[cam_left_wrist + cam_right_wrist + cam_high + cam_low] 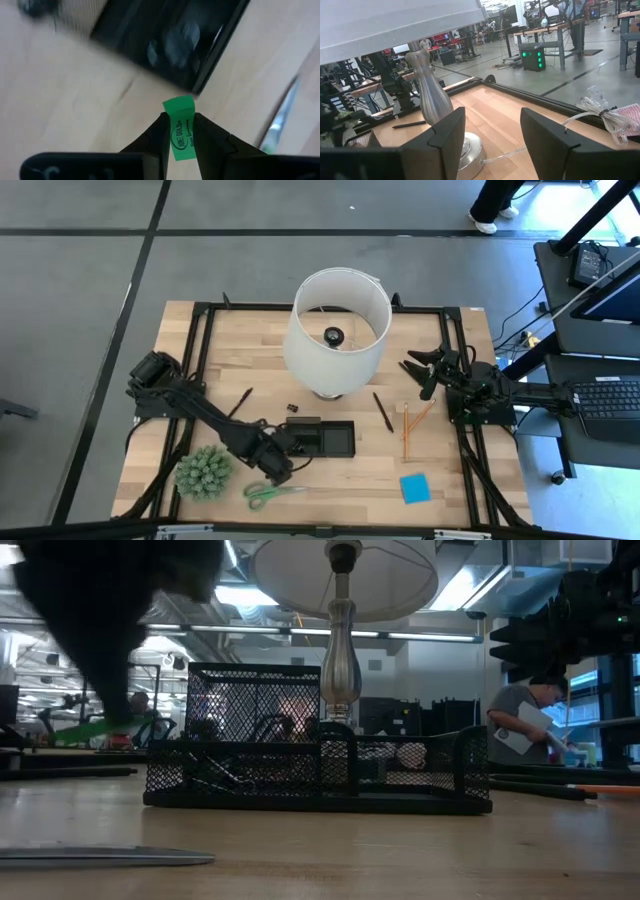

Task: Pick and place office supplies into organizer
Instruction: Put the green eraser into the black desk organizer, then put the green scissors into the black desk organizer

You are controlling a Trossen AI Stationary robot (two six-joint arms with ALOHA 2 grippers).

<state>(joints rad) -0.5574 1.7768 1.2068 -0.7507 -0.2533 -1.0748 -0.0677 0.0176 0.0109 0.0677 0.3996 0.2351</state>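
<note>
Left tool (179, 131) clamped on small green rectangular eraser (181, 129), above worktop (450, 480) near front edge, just beside left end of low black mesh organizer tray (335, 442). Right tool (490, 137) parted halfway, empty, raised near right edge beside white lampshade (335, 330).

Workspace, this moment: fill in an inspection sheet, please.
Surface: wooden table in a black frame.
Job's things: organizer near the front middle; green eraser held beside it; scissors at the front edge; blue sticky pad front right; orange pencil and pen right of the organizer.
Clutter: lamp at centre; spiky plant ball front left.
Grippers: left gripper shut on the eraser; right gripper open, parked right of the lamp.
Cables: lamp cord near the table edge.
Surroundings: standing person behind.
</note>
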